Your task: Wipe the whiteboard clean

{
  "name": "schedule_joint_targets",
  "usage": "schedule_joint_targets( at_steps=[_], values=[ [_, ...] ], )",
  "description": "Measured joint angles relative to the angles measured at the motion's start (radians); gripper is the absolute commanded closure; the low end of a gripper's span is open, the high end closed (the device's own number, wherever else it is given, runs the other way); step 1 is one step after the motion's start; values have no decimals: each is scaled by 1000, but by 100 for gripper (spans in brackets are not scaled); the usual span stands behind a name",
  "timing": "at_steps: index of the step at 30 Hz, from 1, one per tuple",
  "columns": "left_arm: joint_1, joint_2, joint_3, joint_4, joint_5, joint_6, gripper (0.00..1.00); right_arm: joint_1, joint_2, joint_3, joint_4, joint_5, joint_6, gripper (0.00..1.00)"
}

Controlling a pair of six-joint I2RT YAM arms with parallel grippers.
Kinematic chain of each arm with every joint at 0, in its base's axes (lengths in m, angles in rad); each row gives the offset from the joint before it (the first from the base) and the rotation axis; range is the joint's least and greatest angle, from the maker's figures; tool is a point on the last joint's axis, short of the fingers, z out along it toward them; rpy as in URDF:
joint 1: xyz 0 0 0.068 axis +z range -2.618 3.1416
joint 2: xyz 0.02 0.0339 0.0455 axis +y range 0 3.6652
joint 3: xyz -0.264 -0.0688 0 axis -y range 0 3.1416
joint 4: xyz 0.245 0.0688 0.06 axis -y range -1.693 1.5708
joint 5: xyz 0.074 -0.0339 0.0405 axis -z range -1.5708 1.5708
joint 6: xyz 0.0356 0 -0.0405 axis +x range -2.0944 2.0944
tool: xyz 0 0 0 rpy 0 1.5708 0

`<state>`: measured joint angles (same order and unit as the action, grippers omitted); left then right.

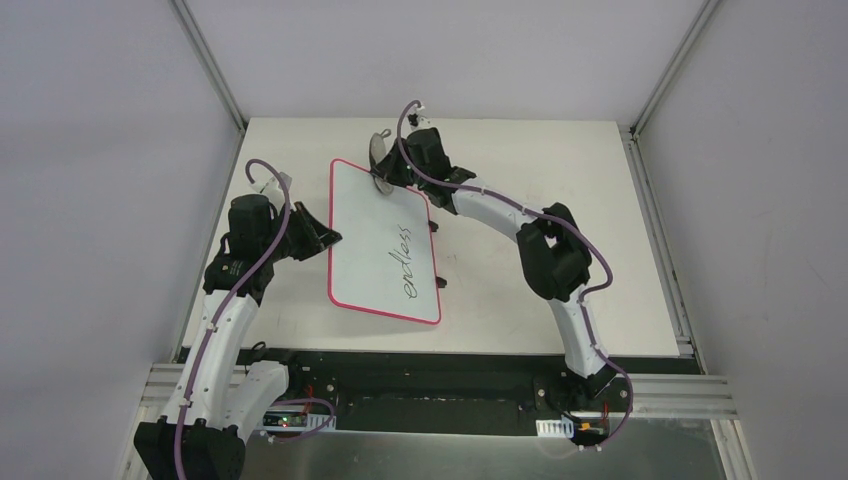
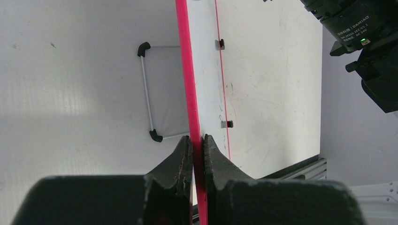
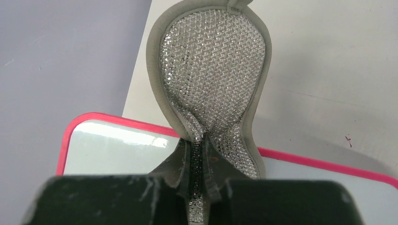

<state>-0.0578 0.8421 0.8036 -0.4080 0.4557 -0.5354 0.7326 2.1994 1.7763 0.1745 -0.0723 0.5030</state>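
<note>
Pink-framed whiteboard [image 1: 372, 225], one; mesh pad [image 3: 213, 70], one

From above, the left jaws are in view at the whiteboard's left edge. The right jaws and wrist cover the far corner of the whiteboard [image 1: 385, 240] and part of the grey pad [image 1: 376, 148]. The left wrist camera meets the board edge-on, so its writing cannot be read there. Its pink frame runs off top and bottom, and a metal bar [image 2: 146, 93] with black corners passes behind it. In the right wrist view only the board's far end shows. The pad's lower end vanishes between the jaws, and its top loop is cut off.
</note>
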Motion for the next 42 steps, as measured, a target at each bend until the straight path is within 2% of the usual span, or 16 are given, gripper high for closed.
schedule_joint_targets(
  at_steps=[8,14,22,27,31,32,35,38,42],
  values=[
    [0,0,0,-15,-1,0,100,26,47,116,-85,11,-9,100],
    [0,0,2,-25,0,-1,100,55,47,118,-65,60,-51,100],
    [0,2,2,-18,13,-1,100,37,-38,-66,50,65,-66,100],
    [-1,10,5,-16,16,-1,100,24,-138,-250,45,72,-81,100],
    [0,16,9,-17,22,0,100,24,-160,-282,27,64,-81,100],
    [0,18,11,-19,23,0,98,24,-160,-280,24,64,-81,100],
    [0,27,23,-33,22,6,57,33,-157,-249,-18,68,-82,100],
    [-5,54,58,-100,-3,60,40,69,-150,-209,-47,68,-82,100],
    [-9,99,106,-184,-63,88,42,177,-160,-226,-22,92,-78,100]
  ],
)
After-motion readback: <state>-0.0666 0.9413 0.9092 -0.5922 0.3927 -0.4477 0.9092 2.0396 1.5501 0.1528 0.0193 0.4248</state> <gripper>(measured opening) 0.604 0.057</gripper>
